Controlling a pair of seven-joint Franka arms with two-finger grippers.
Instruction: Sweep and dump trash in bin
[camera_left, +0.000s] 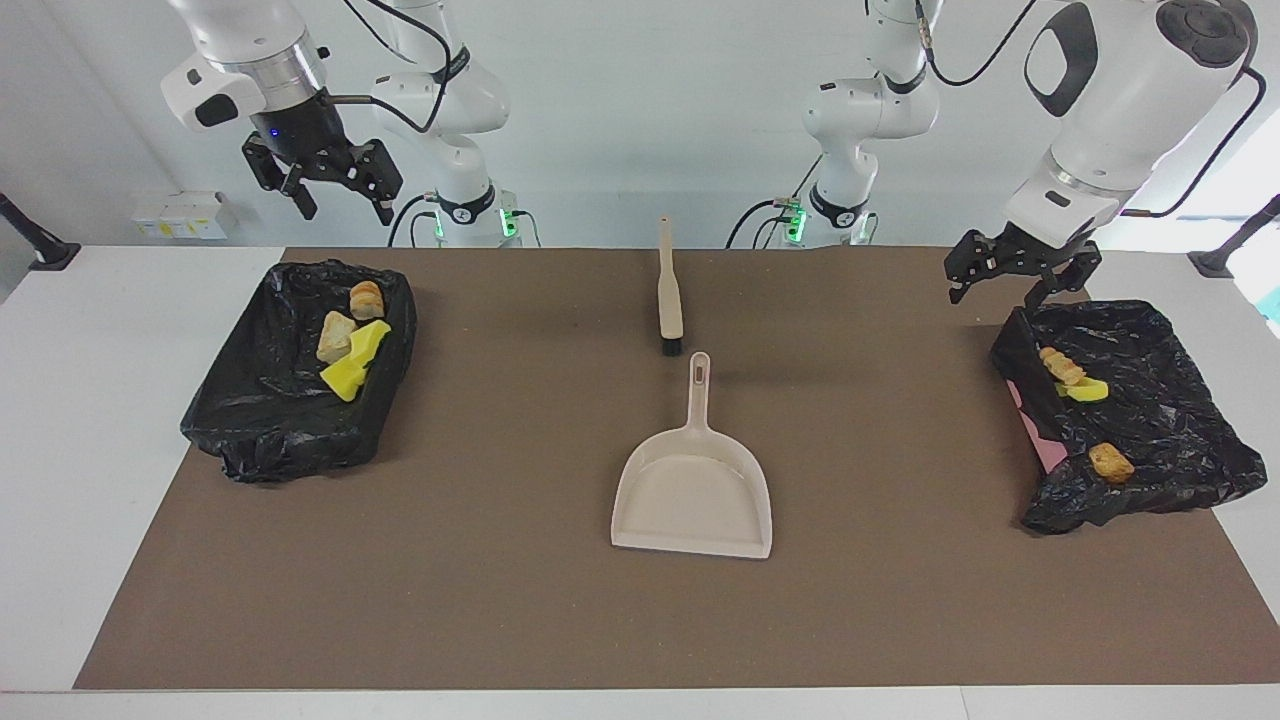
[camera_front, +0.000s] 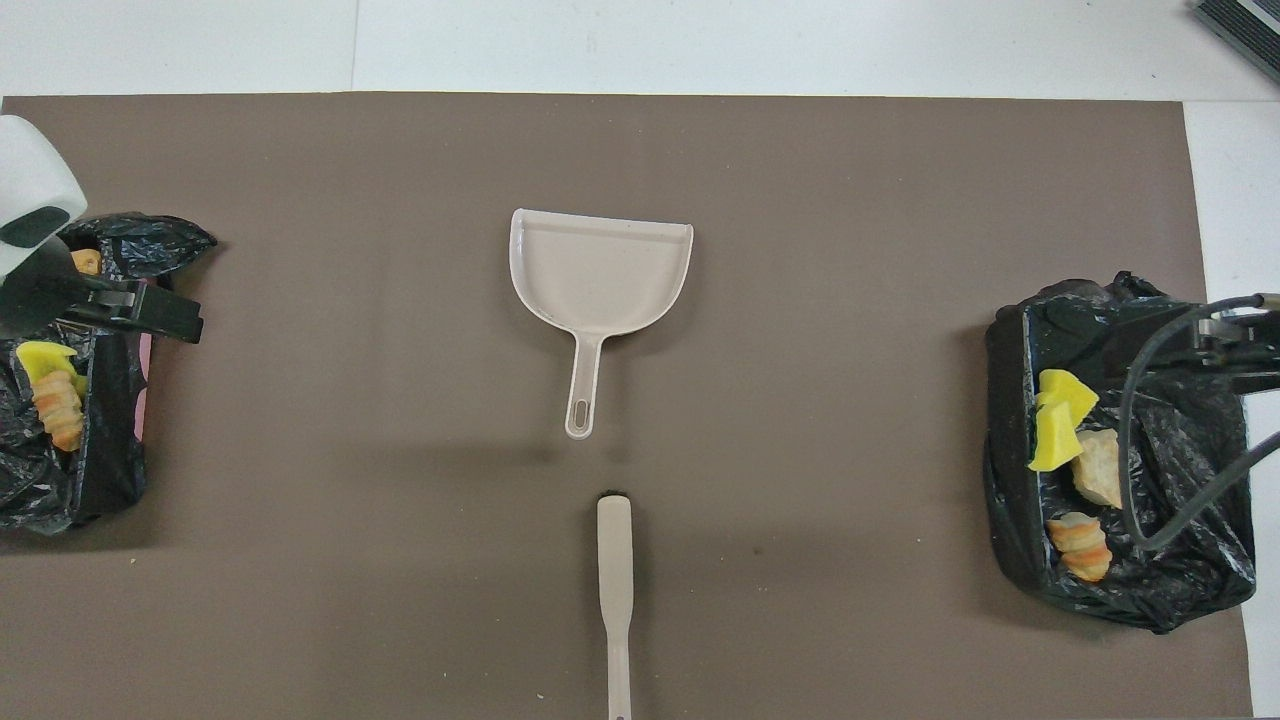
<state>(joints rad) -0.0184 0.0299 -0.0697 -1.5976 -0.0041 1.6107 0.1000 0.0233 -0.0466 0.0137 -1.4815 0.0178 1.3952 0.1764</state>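
Two bins, each lined with a black bag, one at either end of the brown mat (camera_left: 520, 620). Right claw (camera_left: 340, 200) raised over the robots' edge of its bin (camera_left: 290, 400), fingers spread, nothing between them. Below it, in that bin, four scraps of trash (camera_left: 350, 345): two yellow sponge chunks, one pale lump, one orange-brown lump. Left claw (camera_left: 1005, 290) hanging high over the robots' corner of the other bin (camera_left: 1150, 430), fingers spread too, empty. Under and past it, three scraps (camera_left: 1075, 380) (one ridged bread lump touching a yellow chunk, one brown lump apart at the bag's edge). One dustpan (camera_left: 693, 490) lying flat midway between the claws, well apart from both, pan bare, handle pointing at the robots. One brush (camera_left: 669, 295) just off that handle's tip, in line with it, bristles toward the dustpan.
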